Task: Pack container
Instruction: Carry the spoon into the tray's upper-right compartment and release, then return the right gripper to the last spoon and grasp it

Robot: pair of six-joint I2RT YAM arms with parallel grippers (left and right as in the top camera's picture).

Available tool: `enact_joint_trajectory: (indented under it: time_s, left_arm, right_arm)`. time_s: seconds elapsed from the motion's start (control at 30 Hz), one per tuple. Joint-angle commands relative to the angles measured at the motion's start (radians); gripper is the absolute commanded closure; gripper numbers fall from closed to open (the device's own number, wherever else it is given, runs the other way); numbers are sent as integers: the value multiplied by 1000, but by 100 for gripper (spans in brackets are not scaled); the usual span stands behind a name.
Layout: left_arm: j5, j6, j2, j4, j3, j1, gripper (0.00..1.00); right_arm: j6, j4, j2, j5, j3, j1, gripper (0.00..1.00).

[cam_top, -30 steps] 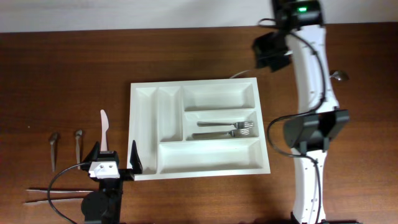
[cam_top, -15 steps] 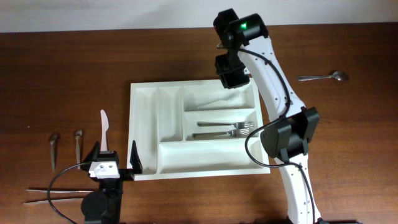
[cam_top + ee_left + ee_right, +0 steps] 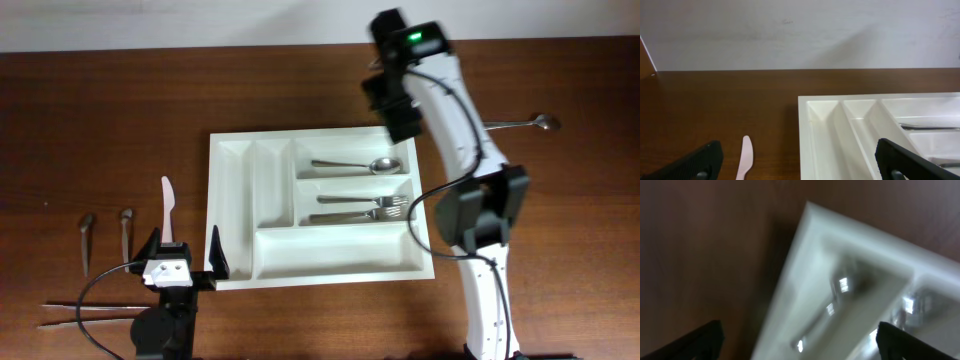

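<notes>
The container (image 3: 213, 205) is a white compartment tray at the table's middle. A metal spoon (image 3: 350, 164) lies in its top long compartment, and forks (image 3: 362, 207) lie in the middle one. My right gripper (image 3: 398, 118) hovers open over the tray's back right corner, holding nothing. The right wrist view is blurred and shows the tray rim (image 3: 840, 222) and the spoon (image 3: 832, 305) beyond my open right gripper (image 3: 800, 340). My left gripper (image 3: 185, 262) rests open at the tray's front left corner. Between its fingers (image 3: 800, 162) are a white plastic knife (image 3: 745, 155) and the tray wall (image 3: 820, 130).
The white knife (image 3: 167, 203) lies left of the tray. Two small spoons (image 3: 86, 240) (image 3: 126, 230) lie farther left, with thin sticks (image 3: 80, 312) near the front edge. Another metal spoon (image 3: 520, 124) lies on the table at the right, behind the right arm.
The right arm swung from the back right over the tray's top compartment, then shifted slightly right. Its gripper opened, and a spoon now lies in that compartment. The left arm stayed still.
</notes>
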Motion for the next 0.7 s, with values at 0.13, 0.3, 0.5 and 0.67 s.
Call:
enact_joint_trajectory:
  time_s: [0.13, 0.3, 0.5, 0.67]
  left_arm:
    - [8, 15, -7, -1, -5, 3, 1]
    - [8, 15, -7, -1, -5, 3, 1]
    - [8, 15, -7, -1, -5, 3, 1]
    - [8, 15, -7, -1, -5, 3, 1]
  right_arm:
    - [-492, 120, 7, -198, 39, -347, 0]
    - [-735, 163, 33, -471, 39, -552, 1]
    - [-801, 130, 34, -481, 39, -681, 1]
    - [-677, 35, 34, -212, 37, -698, 0]
